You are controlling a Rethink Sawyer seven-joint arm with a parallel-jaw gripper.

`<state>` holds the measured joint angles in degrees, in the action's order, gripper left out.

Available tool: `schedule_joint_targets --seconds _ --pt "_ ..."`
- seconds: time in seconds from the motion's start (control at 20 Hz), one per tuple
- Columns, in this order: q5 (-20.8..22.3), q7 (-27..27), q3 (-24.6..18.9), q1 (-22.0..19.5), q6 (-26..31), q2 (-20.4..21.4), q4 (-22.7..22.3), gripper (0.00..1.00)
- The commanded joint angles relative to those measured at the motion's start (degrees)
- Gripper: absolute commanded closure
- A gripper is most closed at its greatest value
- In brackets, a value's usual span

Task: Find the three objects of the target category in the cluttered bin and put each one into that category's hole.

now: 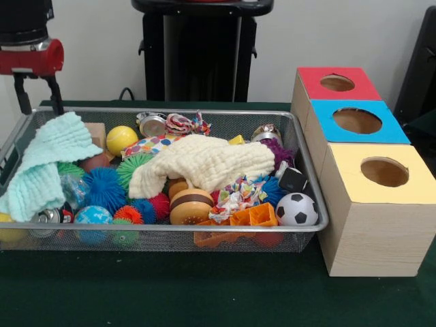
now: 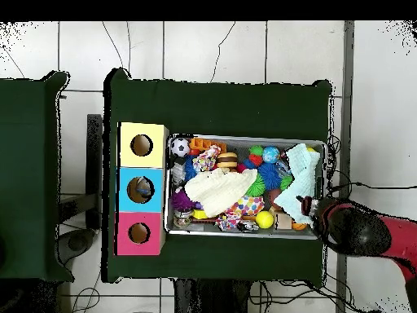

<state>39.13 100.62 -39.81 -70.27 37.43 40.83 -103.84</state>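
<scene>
Bin [image 1: 310, 178]: wire mesh, crammed with toys, two cloths.

No readable text, label or number anywhere — none.

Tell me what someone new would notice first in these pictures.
A wire bin crammed with bright toys fills the middle of the table, with a cream cloth draped over the heap and a mint cloth at one end. Beside the other end stand three boxes, topped red, blue and yellow, each with a round hole.
</scene>
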Motion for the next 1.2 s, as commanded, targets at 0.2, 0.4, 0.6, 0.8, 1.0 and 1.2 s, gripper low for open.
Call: schedule_joint_targets --seconds 0.2,0.4,0.6,0.8,1.0,1.2 --pt "0.08 -7.21 -3.66 -1.95 -2.16 6.3 -12.45 0.0" --pt "1.08 -5.59 -3.21 -1.78 -3.85 6.5 -13.5 0.0" --pt "1.89 -4.62 -2.51 -1.05 -4.6 5.9 -13.18 0.0" --pt "2.43 -4.26 -1.91 -0.21 -4.8 4.76 -12.11 0.0" --pt "2.84 -4.22 -1.45 0.36 -4.81 3.46 -10.93 0.0" --pt "3.25 -4.3 -1.13 0.62 -4.92 2.68 -10.09 0.0"
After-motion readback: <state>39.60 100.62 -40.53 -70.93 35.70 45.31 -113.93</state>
